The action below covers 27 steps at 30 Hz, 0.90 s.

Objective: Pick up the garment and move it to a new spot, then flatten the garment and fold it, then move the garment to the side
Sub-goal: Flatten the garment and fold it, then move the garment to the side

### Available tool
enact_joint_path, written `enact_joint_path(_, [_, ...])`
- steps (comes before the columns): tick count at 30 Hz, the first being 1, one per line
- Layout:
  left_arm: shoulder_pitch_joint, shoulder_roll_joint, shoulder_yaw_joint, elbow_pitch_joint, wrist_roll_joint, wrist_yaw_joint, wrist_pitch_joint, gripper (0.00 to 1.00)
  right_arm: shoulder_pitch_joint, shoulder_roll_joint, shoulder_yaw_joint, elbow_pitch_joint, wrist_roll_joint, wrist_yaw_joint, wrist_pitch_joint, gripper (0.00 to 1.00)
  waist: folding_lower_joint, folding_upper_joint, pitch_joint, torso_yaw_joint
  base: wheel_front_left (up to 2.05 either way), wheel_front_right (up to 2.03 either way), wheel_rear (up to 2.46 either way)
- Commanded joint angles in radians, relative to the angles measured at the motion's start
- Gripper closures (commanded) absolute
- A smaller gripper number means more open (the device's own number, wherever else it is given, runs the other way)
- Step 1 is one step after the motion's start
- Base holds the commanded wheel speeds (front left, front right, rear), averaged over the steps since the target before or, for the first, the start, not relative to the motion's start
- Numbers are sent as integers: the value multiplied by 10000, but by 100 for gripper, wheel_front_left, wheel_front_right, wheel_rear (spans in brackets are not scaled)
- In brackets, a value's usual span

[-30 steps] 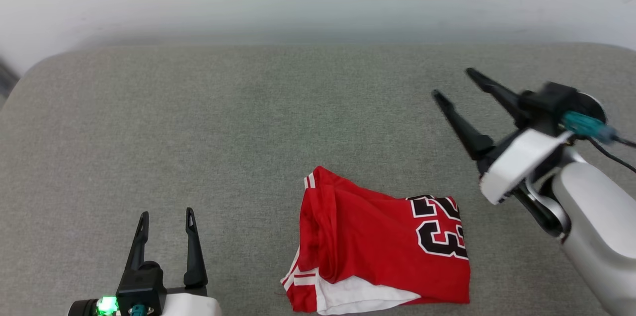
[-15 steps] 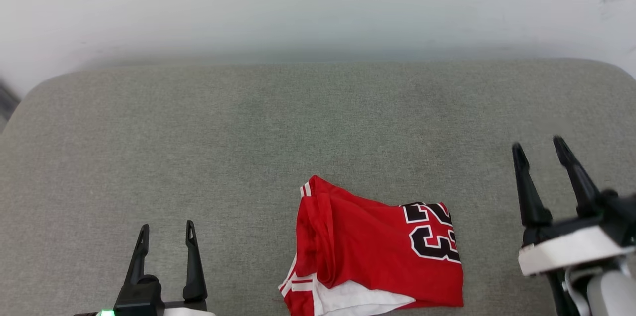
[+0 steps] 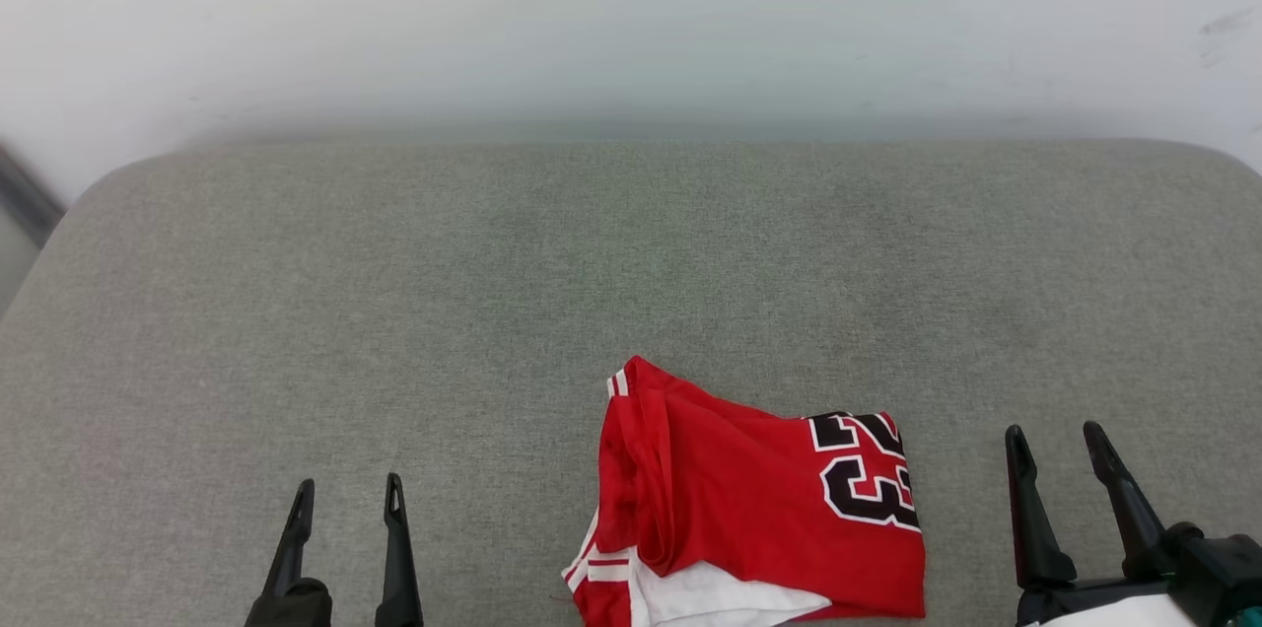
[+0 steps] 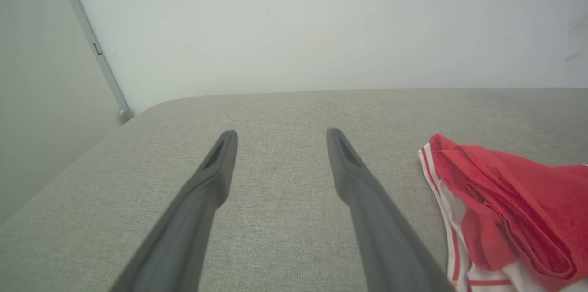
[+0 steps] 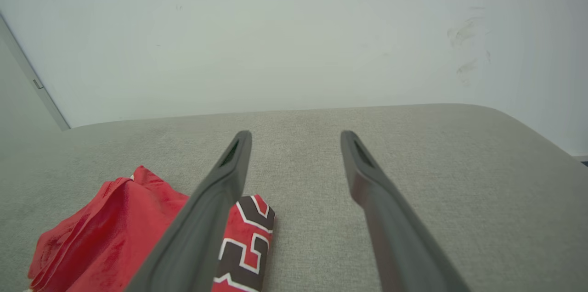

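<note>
The garment (image 3: 749, 509), a red jersey with white sleeve and striped trim, lies folded on the grey cushion (image 3: 493, 312) near its front edge, the black-and-white "23" on its right end. My left gripper (image 3: 347, 494) stands open at the lower left, apart from the garment, fingers pointing away. My right gripper (image 3: 1057, 442) stands open at the lower right, just right of the garment. In the left wrist view the left gripper (image 4: 281, 135) is empty, with the garment (image 4: 510, 209) to its right. In the right wrist view the right gripper (image 5: 296, 137) is empty, the garment (image 5: 115, 232) at lower left.
A pale wall (image 3: 631, 16) rises behind the cushion. A grey strip (image 4: 92, 48) runs down the wall at the far left. The cushion's rounded corners show at back left and back right.
My right arm has swung down and back from above the cushion's right side to the lower right, fingers now pointing away. The head camera has tilted, so the whole picture has shifted.
</note>
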State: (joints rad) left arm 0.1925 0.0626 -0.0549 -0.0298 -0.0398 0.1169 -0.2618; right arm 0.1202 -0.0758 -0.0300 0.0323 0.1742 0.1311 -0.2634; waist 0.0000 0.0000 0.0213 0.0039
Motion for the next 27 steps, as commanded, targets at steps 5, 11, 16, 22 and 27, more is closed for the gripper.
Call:
enact_joint_path(5, [214, -6, 45, 51, -53, -77, -43, 0, -115, 129, -127, -145, -178, -8, -13, 0, 0, 0, -52, -13, 0, 0, 0])
enact_joint_path(11, [67, -20, 142, 77, -84, -136, -45, 0, -1392, -202, -347, -585, -474, -8, -13, 0, 0, 0, 17, -50, 0, 0, 0])
enact_joint_path(16, [-157, -32, 165, 136, -38, -208, -45, 0, -3012, -1227, 227, -475, -438, -8, 364, 0, 0, 0, 187, -39, 0, 0, 0])
enact_joint_path(22, [-323, -36, 221, 230, -11, -295, -43, 0, -4443, -3241, 2189, 218, 1098, -8, 4272, 0, 0, 0, 326, 10, 0, 0, 0])
enact_joint_path(27, [-420, -44, 249, 247, 13, -360, -43, 0, -4888, -4815, 3384, 448, 3724, -10, 7883, 0, 0, 0, 519, 95, 0, 0, 0])
